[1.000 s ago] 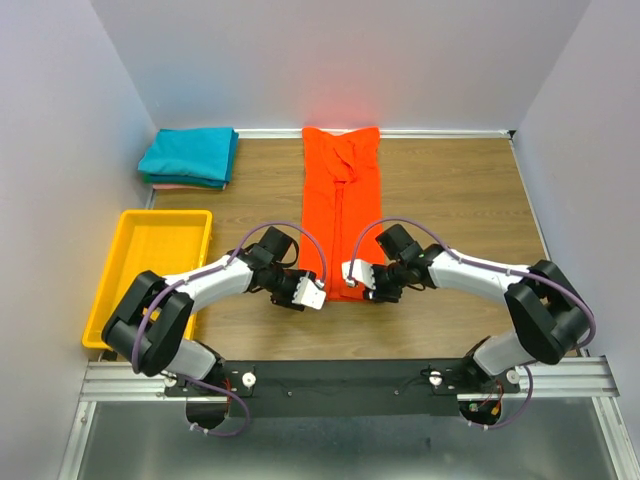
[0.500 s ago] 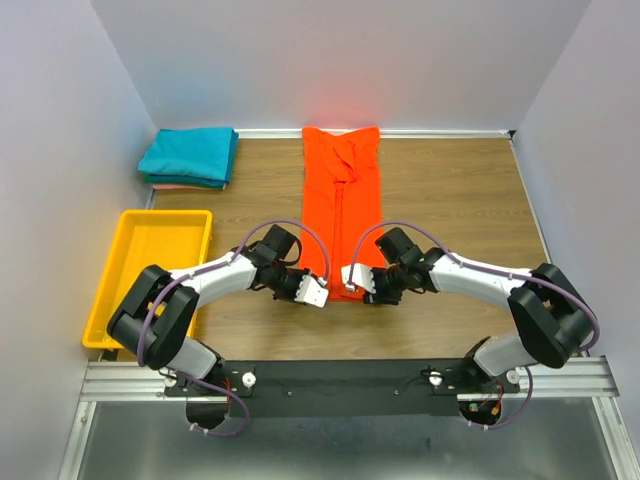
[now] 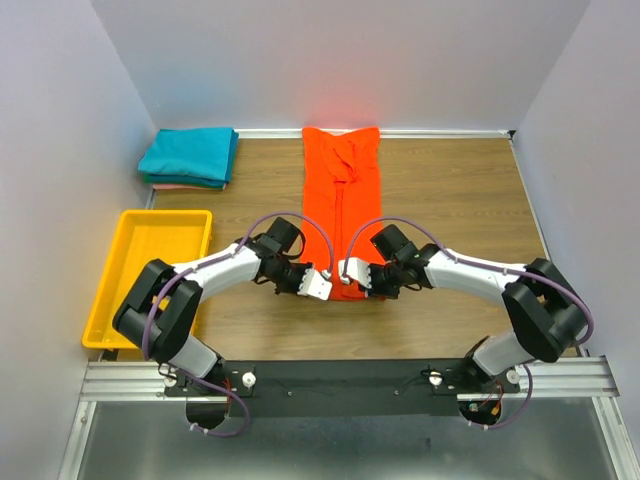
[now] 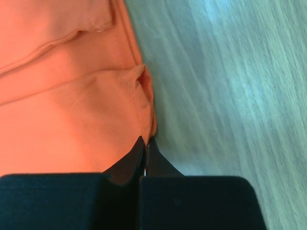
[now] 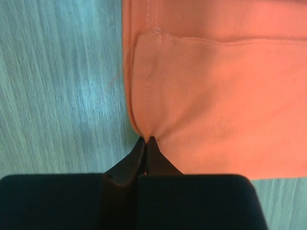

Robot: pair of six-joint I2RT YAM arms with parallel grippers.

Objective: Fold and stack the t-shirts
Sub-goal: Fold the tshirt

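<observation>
Here, both jaws pinch the orange-red shirt (image 3: 341, 200) on the pale-walled wooden table (image 3: 450, 200).

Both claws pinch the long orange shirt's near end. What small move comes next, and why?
Probably lift both together: the left gripper and right gripper are shut on the near corners of the bright orange-red cloth t-shirt, a long flat strip not yet folded across.

The orange-red t-shirt (image 3: 341, 205) is plain; the teal t-shirt (image 3: 188, 152) and pale pink t-shirt (image 3: 188, 186) are unprinted. The tray (image 3: 110, 290) is yellow, the desk (image 3: 450, 190) brown wood-grain.
</observation>
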